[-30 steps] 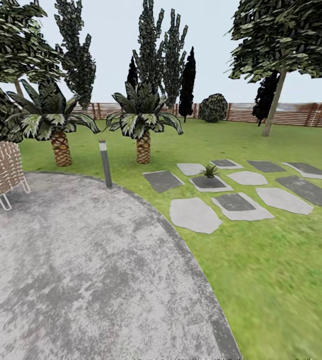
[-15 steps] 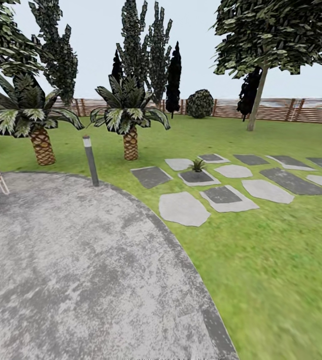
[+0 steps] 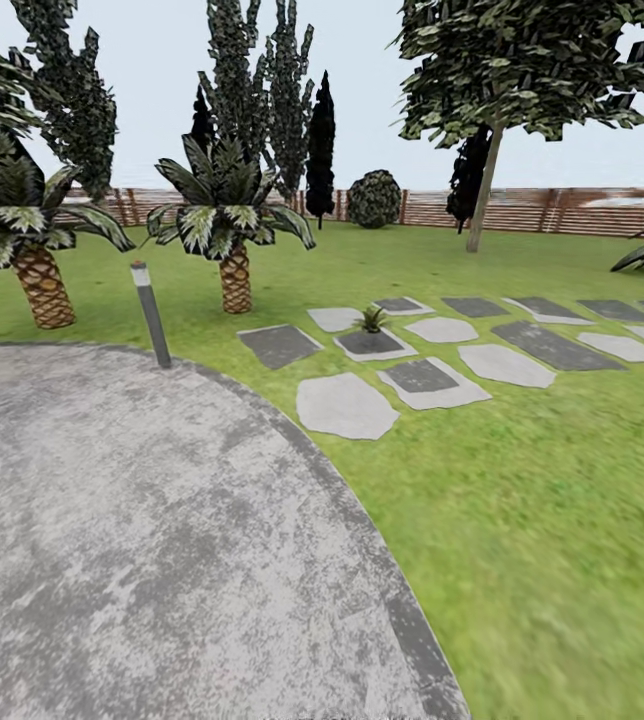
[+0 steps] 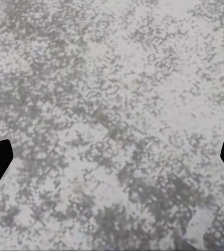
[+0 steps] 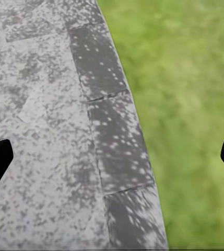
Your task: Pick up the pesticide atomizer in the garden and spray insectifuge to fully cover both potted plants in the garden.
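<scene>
One small potted plant [image 3: 371, 320] sits on a stepping stone [image 3: 372, 345] at my one o'clock, pot indistinct; my left gripper [image 4: 112, 157] and right gripper [image 5: 112, 157] hang spread, fingertips cropped.

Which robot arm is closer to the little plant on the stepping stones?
Probably the right. The little plant sits on a stepping stone right of the patio. The right gripper hangs over the patio's edge beside grass; the left gripper hangs over paving. Both jaws stand open.
</scene>
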